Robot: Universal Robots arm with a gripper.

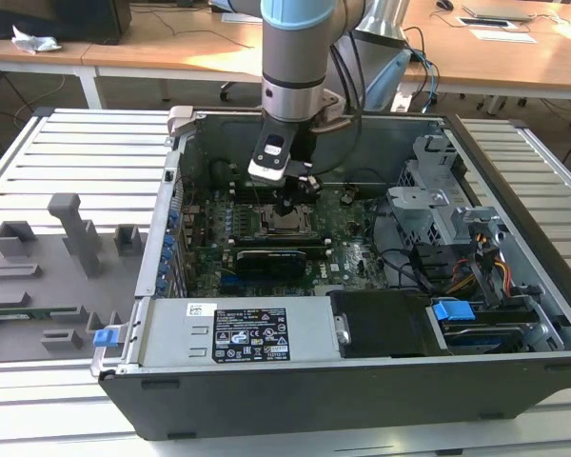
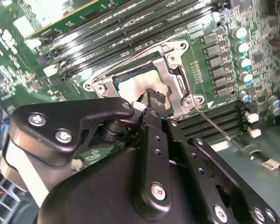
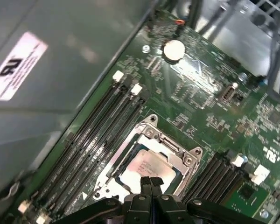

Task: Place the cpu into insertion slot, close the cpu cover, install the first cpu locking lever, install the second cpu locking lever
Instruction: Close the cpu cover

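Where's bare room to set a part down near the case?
Exterior view's left: bare slatted table beyond the grey tray, beside the case. Crowded inside: gripper over the socket, cables beside the drive cage.

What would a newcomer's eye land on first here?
The arm reaching down into the open computer case, mid exterior view. In the first wrist view, its shut end effector hangs over the pale cpu, framed by the silver cover on the green board.
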